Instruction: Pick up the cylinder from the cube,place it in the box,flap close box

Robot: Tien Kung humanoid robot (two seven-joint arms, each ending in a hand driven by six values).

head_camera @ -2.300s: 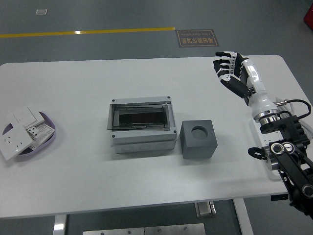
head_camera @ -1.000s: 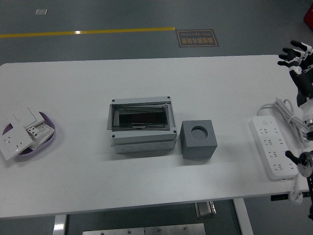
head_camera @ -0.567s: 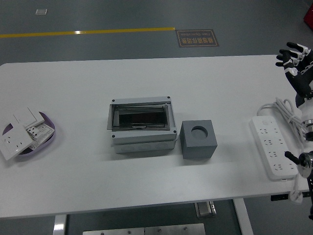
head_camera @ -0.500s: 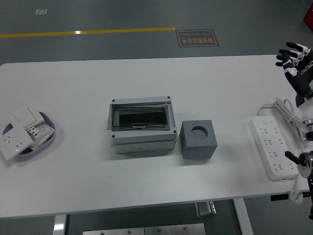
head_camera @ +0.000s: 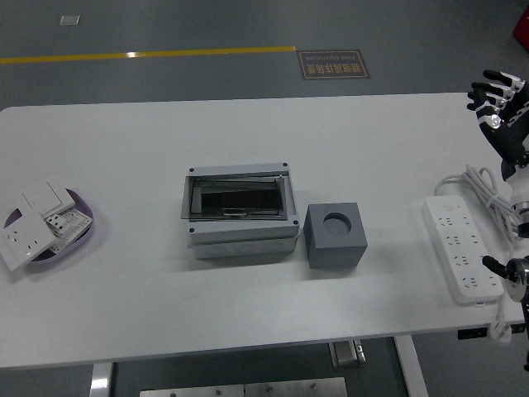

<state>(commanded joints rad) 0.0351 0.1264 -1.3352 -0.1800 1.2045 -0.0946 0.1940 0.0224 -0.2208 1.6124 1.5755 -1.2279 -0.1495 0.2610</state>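
Right of the box [head_camera: 240,208] stands the cube [head_camera: 335,235], just beside it, its round socket looking empty; I cannot find the cylinder anywhere (perhaps it lies inside the box). My right hand [head_camera: 499,101] hovers far right of the cube, fingers spread, holding nothing. I'd judge the cylinder small, rigid and smooth, best pinched around its sides. The box flap looks stiff and light.

Industrial lab or factory test floor. Grey coated concrete floor [head_camera: 165,25] beyond the table's far edge, with a yellow line [head_camera: 149,55] and a floor sign [head_camera: 333,64]. White table [head_camera: 124,281] on a metal frame carries a grey electrical enclosure [head_camera: 240,213], a power strip [head_camera: 463,259] at the right edge, and wall switches [head_camera: 33,222] at the left edge.
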